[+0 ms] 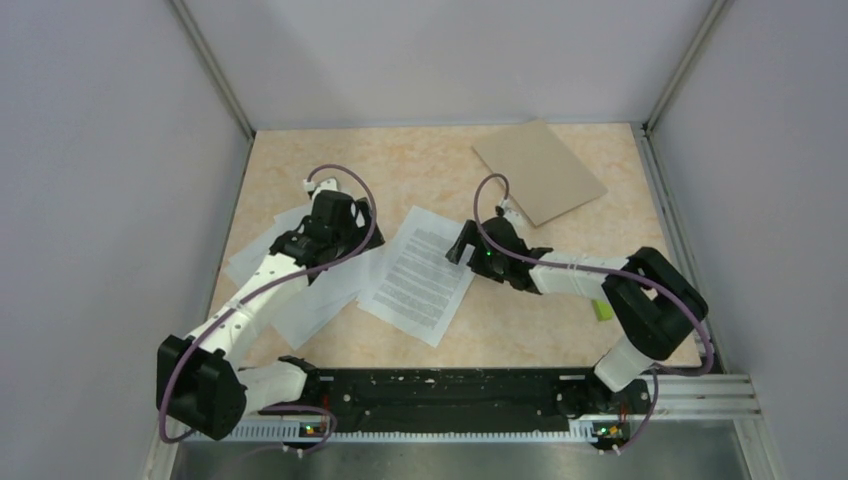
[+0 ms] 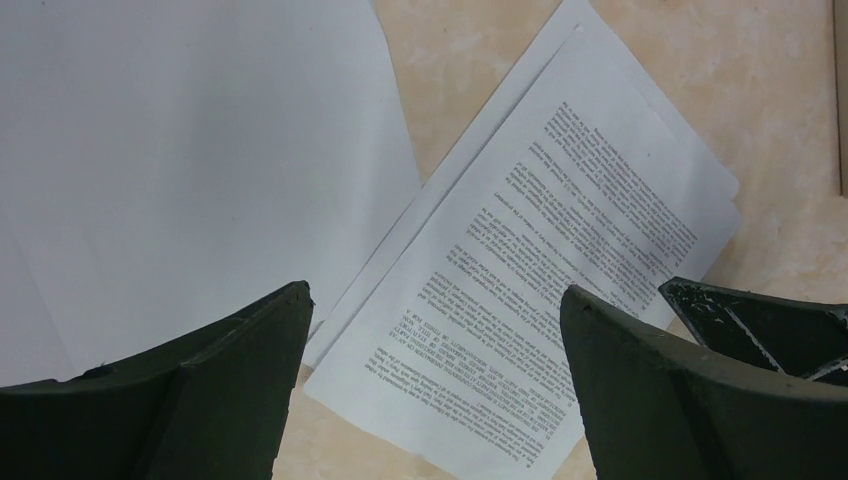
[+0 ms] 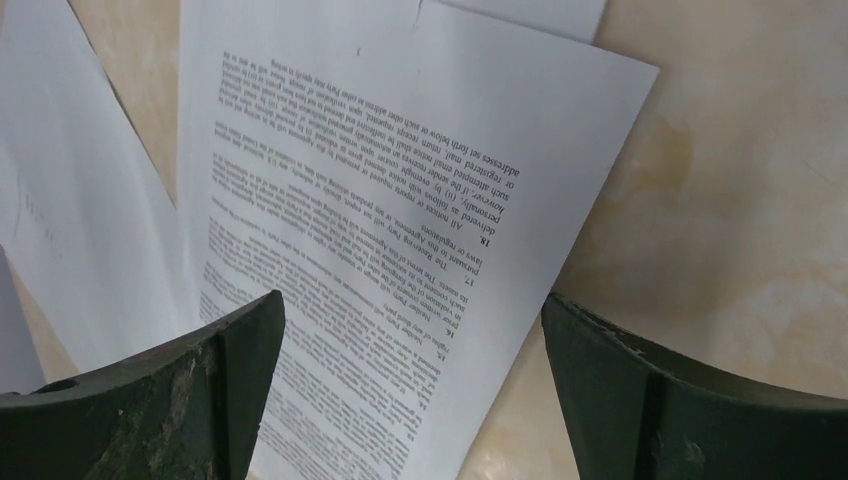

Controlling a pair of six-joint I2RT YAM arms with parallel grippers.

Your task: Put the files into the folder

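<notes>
Files (image 1: 415,275) lie beneath the spread left hand (image 2: 435,292) and right hand (image 3: 412,300).

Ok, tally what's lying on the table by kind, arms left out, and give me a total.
Brown folder: 1
Printed sheet, text up: 1
Plain white sheets: at least 3, overlapping, so no exact count
Green-yellow block: 1
Total: at least 6

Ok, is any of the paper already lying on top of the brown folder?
No, the folder lies bare at the far right, apart from the files.
</notes>
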